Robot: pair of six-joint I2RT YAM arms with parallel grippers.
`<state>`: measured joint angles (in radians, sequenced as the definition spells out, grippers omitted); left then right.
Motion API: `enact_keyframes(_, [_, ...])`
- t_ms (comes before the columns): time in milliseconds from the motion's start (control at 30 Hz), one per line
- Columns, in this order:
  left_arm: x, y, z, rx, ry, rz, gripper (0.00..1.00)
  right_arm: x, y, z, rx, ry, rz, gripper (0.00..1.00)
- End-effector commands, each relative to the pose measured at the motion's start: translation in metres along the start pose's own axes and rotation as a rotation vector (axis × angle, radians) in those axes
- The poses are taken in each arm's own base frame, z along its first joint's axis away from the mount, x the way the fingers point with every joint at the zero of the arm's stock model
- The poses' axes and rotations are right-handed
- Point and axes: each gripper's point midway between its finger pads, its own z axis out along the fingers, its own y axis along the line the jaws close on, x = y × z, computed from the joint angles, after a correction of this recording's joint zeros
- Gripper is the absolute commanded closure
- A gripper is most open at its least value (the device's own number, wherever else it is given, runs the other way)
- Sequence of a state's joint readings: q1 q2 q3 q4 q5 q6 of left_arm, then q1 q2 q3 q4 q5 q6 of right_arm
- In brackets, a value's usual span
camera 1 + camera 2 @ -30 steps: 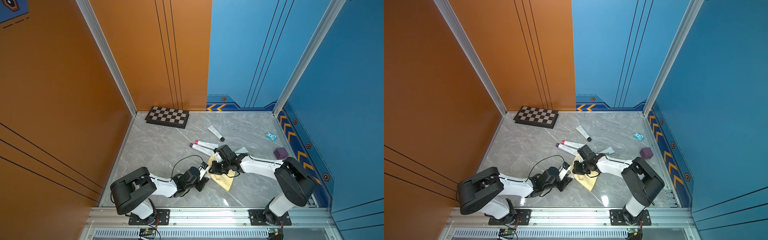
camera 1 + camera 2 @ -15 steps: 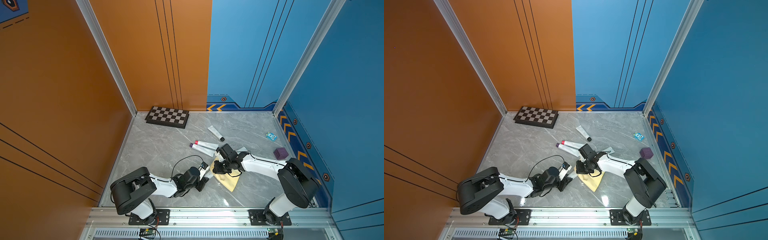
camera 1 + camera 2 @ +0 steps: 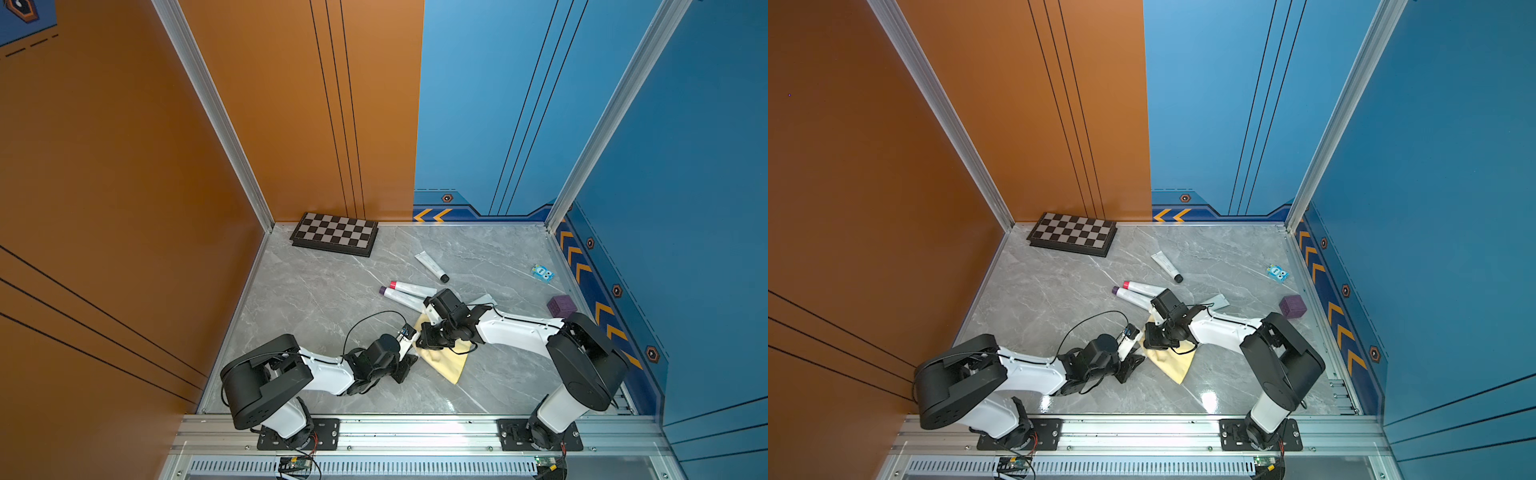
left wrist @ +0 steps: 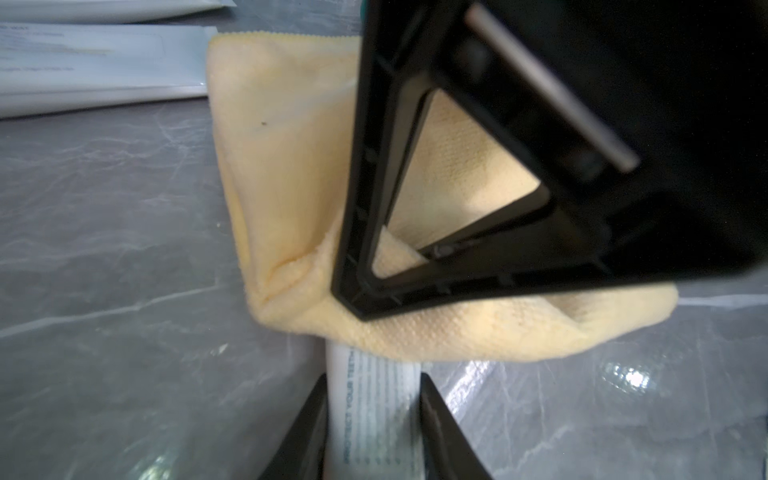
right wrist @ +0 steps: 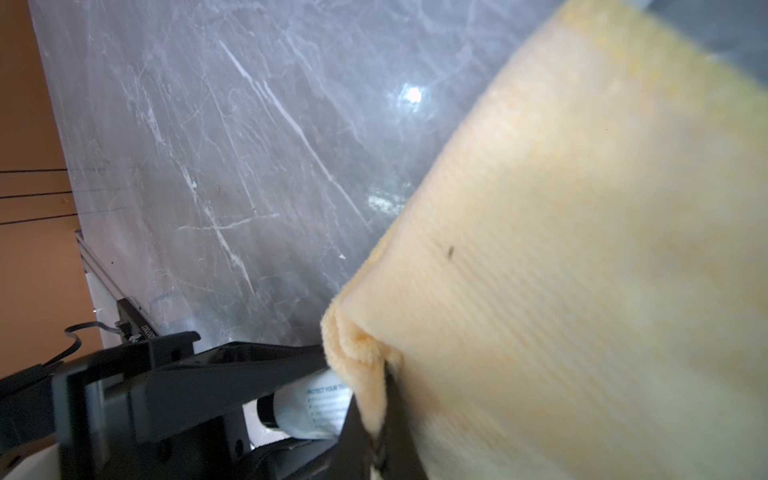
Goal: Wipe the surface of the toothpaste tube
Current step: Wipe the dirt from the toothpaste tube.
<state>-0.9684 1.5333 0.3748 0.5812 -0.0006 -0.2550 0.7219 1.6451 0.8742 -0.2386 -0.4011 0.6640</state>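
My left gripper (image 4: 372, 378) is shut on a white toothpaste tube (image 4: 374, 415) with printed text, its black fingers (image 4: 307, 428) pressing both sides. The same tube (image 5: 320, 407) shows its dark cap in the right wrist view. A yellow cloth (image 4: 282, 166) is draped over the tube's far part and hides it. My right gripper (image 5: 378, 415) is shut on a bunched fold of that cloth (image 5: 582, 249). In both top views the two grippers meet near the front middle: left gripper (image 3: 409, 351), right gripper (image 3: 426, 336), cloth (image 3: 446, 361), tube (image 3: 1128, 338).
Two more tubes, red-capped (image 3: 409, 286) and purple-capped (image 3: 401, 296), lie just behind the right gripper. A black-capped tube (image 3: 431, 266) lies farther back. A chessboard (image 3: 334, 234) sits at the back left; a blue box (image 3: 543, 273) and a purple cube (image 3: 562, 305) sit at the right.
My right gripper has slid forward and left with the cloth, along the tube toward the left gripper. The left arm and the tube have stayed put.
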Motion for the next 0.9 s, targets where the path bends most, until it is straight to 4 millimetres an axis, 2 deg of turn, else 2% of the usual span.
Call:
enact_keyframes(0, [0.039,0.011,0.000,-0.048,0.124,0.015,0.67,0.018,-0.060,-0.008,0.225,0.056,0.040,1.00])
enact_keyframes(133, [0.037,0.010,0.000,-0.048,0.121,0.015,0.67,0.016,-0.043,-0.001,0.175,0.080,0.018,1.00])
enact_keyframes(233, [0.037,0.010,0.000,-0.049,0.121,0.016,0.67,0.026,-0.014,0.011,0.094,0.121,-0.022,1.00])
enact_keyframes(400, [0.038,0.010,0.000,-0.048,0.124,0.016,0.67,0.043,0.013,0.026,0.001,0.174,-0.029,1.00])
enact_keyframes(533, [0.038,0.010,-0.001,-0.048,0.121,0.017,0.67,0.044,-0.002,0.029,0.042,0.169,-0.011,1.00])
enact_keyframes(667, [0.038,0.011,-0.002,-0.050,0.118,0.017,0.67,0.028,-0.050,0.014,0.179,0.118,0.022,1.00])
enact_keyframes(700, [0.038,0.010,-0.002,-0.049,0.117,0.017,0.67,0.027,-0.055,0.011,0.211,0.110,0.006,1.00])
enact_keyframes(733, [0.038,0.010,-0.003,-0.049,0.117,0.018,0.67,0.018,-0.066,0.003,0.240,0.087,0.025,1.00])
enact_keyframes(867, [0.037,0.010,-0.003,-0.051,0.114,0.022,0.67,0.014,-0.064,0.000,0.229,0.087,0.017,1.00])
